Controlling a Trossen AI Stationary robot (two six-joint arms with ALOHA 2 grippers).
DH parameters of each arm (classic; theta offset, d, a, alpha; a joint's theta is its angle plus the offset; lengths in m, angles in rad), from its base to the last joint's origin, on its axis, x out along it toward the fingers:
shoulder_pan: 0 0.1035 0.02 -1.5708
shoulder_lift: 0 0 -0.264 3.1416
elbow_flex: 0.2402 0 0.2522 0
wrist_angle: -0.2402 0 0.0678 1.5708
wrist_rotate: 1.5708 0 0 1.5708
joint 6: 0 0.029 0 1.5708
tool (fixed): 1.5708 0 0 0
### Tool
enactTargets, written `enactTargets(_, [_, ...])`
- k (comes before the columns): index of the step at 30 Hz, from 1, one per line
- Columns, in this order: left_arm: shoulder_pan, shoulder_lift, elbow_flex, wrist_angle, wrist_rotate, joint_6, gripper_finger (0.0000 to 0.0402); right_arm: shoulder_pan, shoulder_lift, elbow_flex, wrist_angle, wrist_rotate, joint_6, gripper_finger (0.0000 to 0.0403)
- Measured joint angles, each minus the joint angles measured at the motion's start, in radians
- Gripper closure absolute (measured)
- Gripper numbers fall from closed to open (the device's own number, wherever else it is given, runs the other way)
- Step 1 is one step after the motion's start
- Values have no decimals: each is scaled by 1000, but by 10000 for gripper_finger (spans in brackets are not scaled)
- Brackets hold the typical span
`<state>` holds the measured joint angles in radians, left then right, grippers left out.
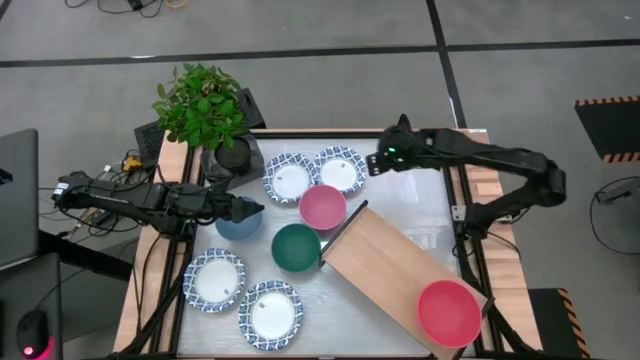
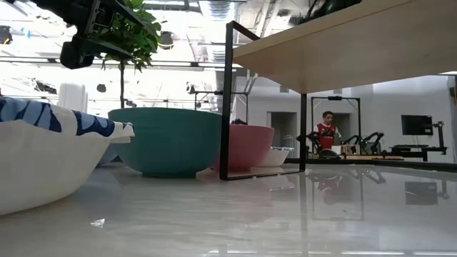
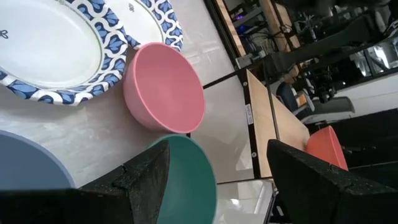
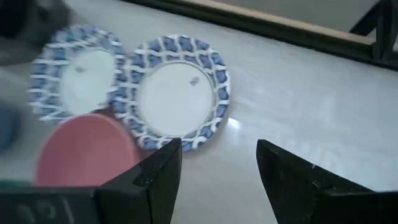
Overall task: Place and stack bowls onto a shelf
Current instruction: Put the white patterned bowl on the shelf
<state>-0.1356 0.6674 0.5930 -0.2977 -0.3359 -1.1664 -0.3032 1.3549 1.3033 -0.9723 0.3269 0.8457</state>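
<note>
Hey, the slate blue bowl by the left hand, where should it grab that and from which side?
Probably the rim. The blue bowl sits upright and mouth-up, so its thin wall suits a pinch with one finger inside and one outside. The left hand, open, is already high over the bowl. Take the left part of the rim from above: the green bowl crowds the far side.
</note>
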Motion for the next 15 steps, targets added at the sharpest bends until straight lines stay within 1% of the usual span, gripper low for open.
enactTargets(7, [0,0,0,0,0,3,148,-90,166,0,50,-104,-46,168])
enactTargets(15, [0,0,0,-1,-1,3,148,-127,331,0,124,-138,-84,152])
